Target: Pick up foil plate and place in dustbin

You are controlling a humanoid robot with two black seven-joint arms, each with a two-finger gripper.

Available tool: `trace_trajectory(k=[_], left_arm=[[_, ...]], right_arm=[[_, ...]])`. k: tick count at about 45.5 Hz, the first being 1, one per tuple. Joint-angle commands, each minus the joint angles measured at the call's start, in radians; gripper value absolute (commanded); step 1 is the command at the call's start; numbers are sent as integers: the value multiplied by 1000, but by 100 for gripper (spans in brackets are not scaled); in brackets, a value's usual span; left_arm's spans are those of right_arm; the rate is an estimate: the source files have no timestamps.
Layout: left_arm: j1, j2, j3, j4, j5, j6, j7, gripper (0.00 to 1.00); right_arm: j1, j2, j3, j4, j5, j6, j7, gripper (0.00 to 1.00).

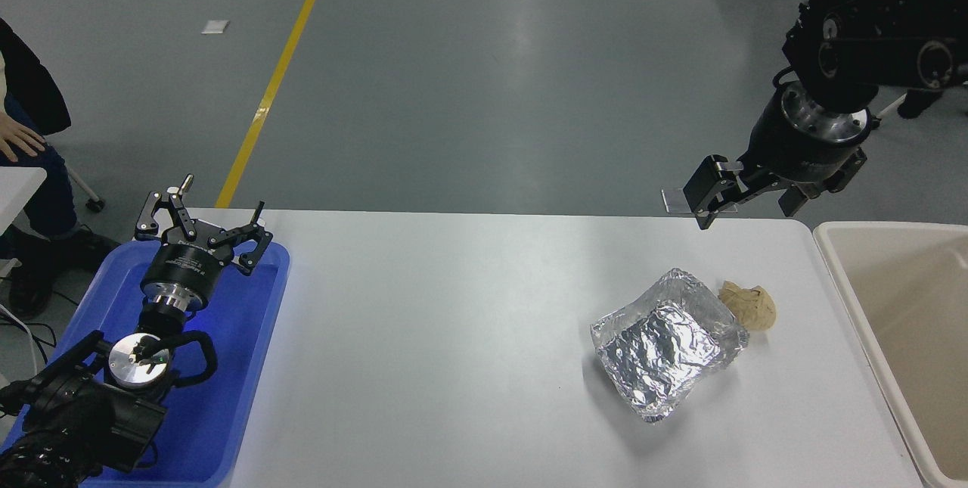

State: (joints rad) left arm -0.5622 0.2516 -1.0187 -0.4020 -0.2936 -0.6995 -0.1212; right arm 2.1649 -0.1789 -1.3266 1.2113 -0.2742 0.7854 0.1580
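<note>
Reaching is the step in hand: right tool (745, 197), released and empty, hangs above the white worktop (454, 321) beyond the crinkled silver foil plate (669, 343), needing descent before the cream plastic dustbin (900, 321) beside it.

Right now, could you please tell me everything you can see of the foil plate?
The foil plate is a crinkled, shiny silver tray, roughly rectangular with raised, crumpled rims. It lies open side up on the white table, right of centre. Nothing grips it. A small brown paper ball sits right at its far right corner; whether they touch cannot be told. The dustbin stands further right.
</note>
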Motion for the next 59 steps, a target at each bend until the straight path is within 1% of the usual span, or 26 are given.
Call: trace_trajectory(k=[1, 14, 47, 59], left_arm=[[1, 0, -1, 0, 1, 0, -1, 100], [1, 0, -6, 0, -2, 0, 0, 100], [1, 0, -6, -1, -2, 0, 0, 100], [1, 0, -6, -1, -1, -1, 0, 100]], right_arm=[[-7, -24, 1, -1, 0, 0, 0, 100], [-10, -68, 0, -1, -7, 0, 0, 100], [-53, -70, -6, -36, -25, 0, 0, 100], [-92, -80, -22, -72, -7, 0, 0, 100]])
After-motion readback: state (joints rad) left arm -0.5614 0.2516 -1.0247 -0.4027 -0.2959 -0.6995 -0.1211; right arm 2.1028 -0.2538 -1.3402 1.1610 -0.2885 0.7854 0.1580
